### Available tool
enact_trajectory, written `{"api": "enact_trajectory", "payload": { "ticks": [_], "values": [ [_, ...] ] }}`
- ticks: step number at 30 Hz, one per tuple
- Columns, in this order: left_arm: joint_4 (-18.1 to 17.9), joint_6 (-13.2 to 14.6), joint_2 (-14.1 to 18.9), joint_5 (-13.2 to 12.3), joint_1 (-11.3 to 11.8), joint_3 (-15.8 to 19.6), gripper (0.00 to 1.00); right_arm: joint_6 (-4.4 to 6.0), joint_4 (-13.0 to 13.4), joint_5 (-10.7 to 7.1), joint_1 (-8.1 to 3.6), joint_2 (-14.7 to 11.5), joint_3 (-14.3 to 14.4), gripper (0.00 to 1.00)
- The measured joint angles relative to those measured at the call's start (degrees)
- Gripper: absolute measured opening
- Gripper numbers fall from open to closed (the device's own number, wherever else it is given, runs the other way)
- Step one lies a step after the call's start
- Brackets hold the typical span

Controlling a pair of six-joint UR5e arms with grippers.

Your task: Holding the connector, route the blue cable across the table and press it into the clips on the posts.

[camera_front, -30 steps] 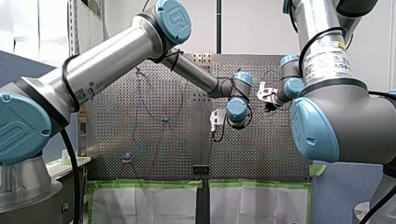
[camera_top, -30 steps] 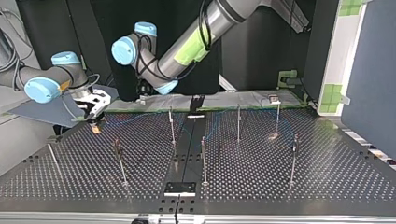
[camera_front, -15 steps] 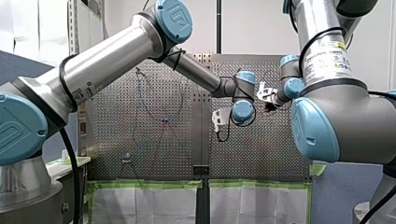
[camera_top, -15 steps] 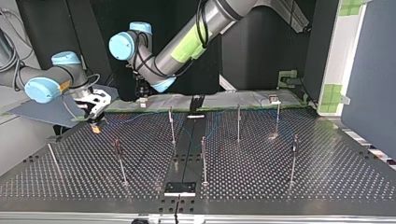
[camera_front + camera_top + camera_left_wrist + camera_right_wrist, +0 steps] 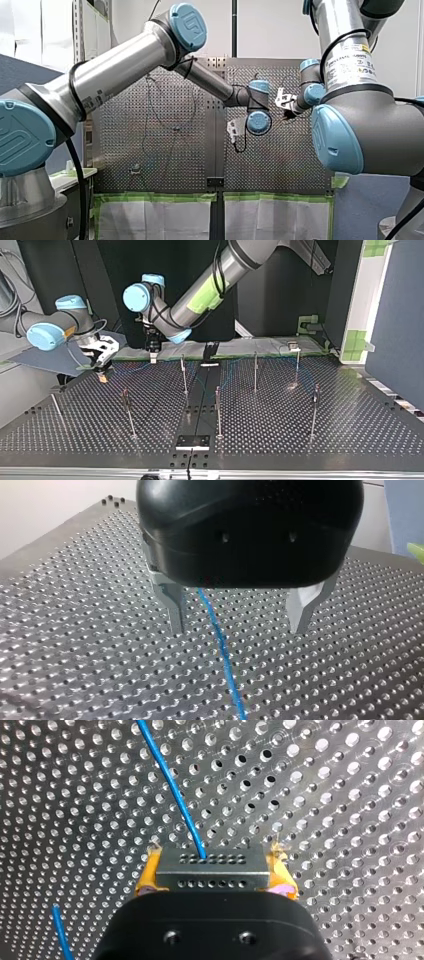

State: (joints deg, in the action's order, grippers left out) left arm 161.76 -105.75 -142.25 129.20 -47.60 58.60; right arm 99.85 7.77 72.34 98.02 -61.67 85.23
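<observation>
The grey connector [image 5: 212, 871] sits between the yellow pads [image 5: 149, 872] of my right gripper [image 5: 213, 862], which is shut on it. The blue cable [image 5: 172, 785] runs out of the connector over the perforated table [image 5: 350, 795]. In the top view this gripper [image 5: 102, 354] hovers low at the table's far left. My left gripper [image 5: 239, 622] is open just above the table, its metal fingers [image 5: 172, 610] on either side of the blue cable [image 5: 223, 647] without touching it. In the top view it [image 5: 152, 358] hangs near the far edge, beside a thin post [image 5: 184, 375].
Several thin posts stand on the table, such as a middle post [image 5: 218, 410], a right post [image 5: 314, 410] and a left post [image 5: 128, 410]. A black plate [image 5: 192, 441] lies at the near edge. A white frame [image 5: 367, 295] borders the top view's right.
My left gripper has swung a little toward the top view's right and come down close to the table at the far edge. My right gripper has stayed put with the connector.
</observation>
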Motion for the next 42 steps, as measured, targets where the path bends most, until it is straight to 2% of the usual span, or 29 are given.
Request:
{"api": "enact_trajectory", "payload": {
  "ticks": [10, 17, 21, 25, 26, 27, 29, 30, 31, 32, 34, 35, 42],
  "values": [
    [0.25, 1.4, -2.77, 1.93, 2.17, -4.43, 1.0, -0.12, 0.01, -0.01, 0.02, 0.0, 0.0, 0.0],
    [0.25, 1.68, -2.9, 0.71, 2.47, -7.56, 1.0, -0.31, 0.06, 0.0, 0.02, 0.0, 0.0, 0.0],
    [0.94, 1.25, -3.85, -0.34, 2.43, -8.88, 1.0, -0.33, 0.06, 0.0, 0.02, 0.0, -0.01, 0.0],
    [1.63, 0.89, -4.81, -0.33, 2.46, -9.55, 1.0, -0.34, 0.07, 0.0, -0.03, -0.01, -0.01, 0.0],
    [1.77, 0.86, -4.9, -0.24, 2.49, -9.7, 0.87, -0.34, 0.05, 0.0, -0.03, -0.01, -0.01, 0.0],
    [2.04, 0.86, -4.97, -0.12, 2.55, -9.93, 0.87, -0.34, 0.04, 0.0, -0.04, -0.01, -0.01, 0.0],
    [2.45, 0.93, -5.04, 0.0, 2.66, -10.26, 0.6, -0.34, 0.01, -0.02, -0.04, -0.03, -0.01, 0.0],
    [2.66, 1.0, -5.05, 0.05, 2.71, -10.42, 0.6, -0.34, 0.0, -0.02, -0.04, -0.02, -0.01, 0.0],
    [2.79, 1.05, -5.06, 0.08, 2.75, -10.51, 0.45, -0.34, -0.01, -0.04, -0.02, -0.03, -0.01, 0.0],
    [2.89, 1.08, -5.06, 0.09, 2.78, -10.58, 0.22, -0.34, -0.01, -0.05, 0.01, -0.04, -0.01, 0.0],
    [3.04, 1.11, -5.06, 0.09, 2.79, -10.68, 0.22, -0.33, -0.02, -0.07, 0.04, -0.06, -0.01, 0.0],
    [3.09, 1.11, -5.06, 0.08, 2.8, -10.7, 0.0, -0.32, -0.02, -0.08, 0.04, -0.07, -0.02, 0.0],
    [4.64, 0.68, -4.98, 0.11, 2.46, -10.91, 0.0, -0.32, -0.08, -0.09, 0.11, -0.18, -0.24, 0.0]
  ]
}}
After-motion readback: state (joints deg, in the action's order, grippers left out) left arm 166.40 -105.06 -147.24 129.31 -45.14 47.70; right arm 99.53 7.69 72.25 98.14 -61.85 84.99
